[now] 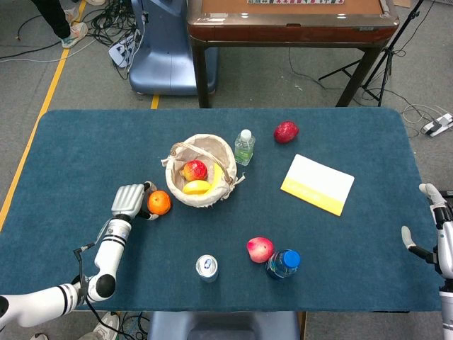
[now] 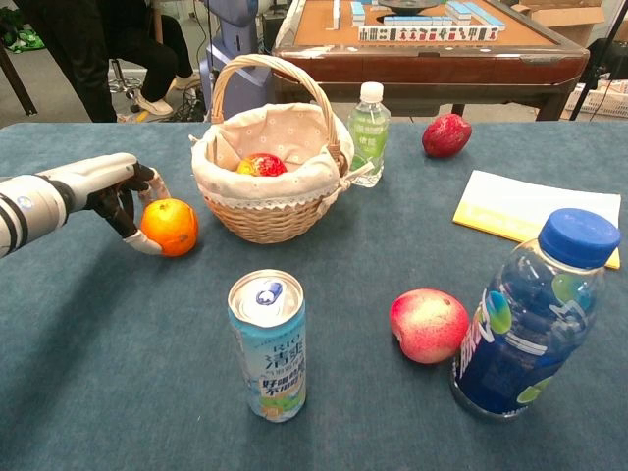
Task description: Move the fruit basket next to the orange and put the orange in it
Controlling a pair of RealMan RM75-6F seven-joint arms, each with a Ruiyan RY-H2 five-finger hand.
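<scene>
- My left hand point(image 2: 108, 186) is at the orange point(image 2: 169, 227), thumb low against its side and fingers curving over the top. It looks like contact, but I cannot tell whether the grip is actually closed on it.
- The orange sits on the table point(image 1: 78, 142), left of centre, toward the left edge, with the wicker fruit basket point(image 2: 270, 221) just beside it on its right.
- The basket already holds a red-yellow apple point(image 1: 195, 170) and a banana point(image 1: 197, 187), so there is room but not a lot.
- I judge the basket placement done; the step in hand is grasping the orange.
- My right hand point(image 1: 440, 237) hangs off the right edge of the table, fingers apart, holding nothing.
- Next move as I see it: firm up the hold, lift clear of the cloth-lined rim, carry right, and keep under or around the arched handle point(image 2: 265, 74).
- The drinks can point(image 2: 267, 343) stands toward the near edge, out of that path.
</scene>
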